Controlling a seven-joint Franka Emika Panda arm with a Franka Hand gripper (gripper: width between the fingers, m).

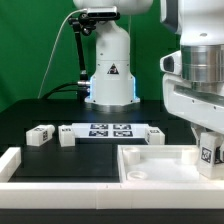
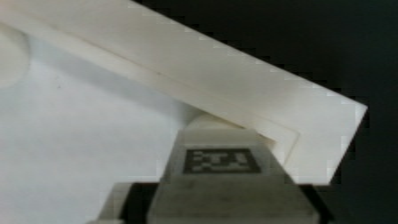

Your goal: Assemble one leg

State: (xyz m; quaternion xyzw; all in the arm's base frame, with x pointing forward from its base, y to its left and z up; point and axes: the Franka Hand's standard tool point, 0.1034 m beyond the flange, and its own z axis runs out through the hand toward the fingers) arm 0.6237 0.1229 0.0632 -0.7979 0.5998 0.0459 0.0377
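My gripper [image 1: 206, 138] is shut on a leg [image 1: 210, 153], a small white block with a black-and-white tag, and holds it upright at the exterior view's right, over the near right corner of the wide white tray-like part [image 1: 150, 158]. In the wrist view the leg [image 2: 219, 158] stands tag-up between my dark fingers [image 2: 164, 200], its far end touching or nearly touching the tray-like part's raised corner wall [image 2: 267, 95]. Three more legs lie on the black table: two at the left [image 1: 40, 135] [image 1: 67, 135] and one at the right [image 1: 155, 137].
The marker board [image 1: 108, 130] lies behind the tray-like part, between the loose legs. The arm's white base [image 1: 110, 70] stands at the back. A white raised rail [image 1: 50, 182] runs along the table's front and left edge.
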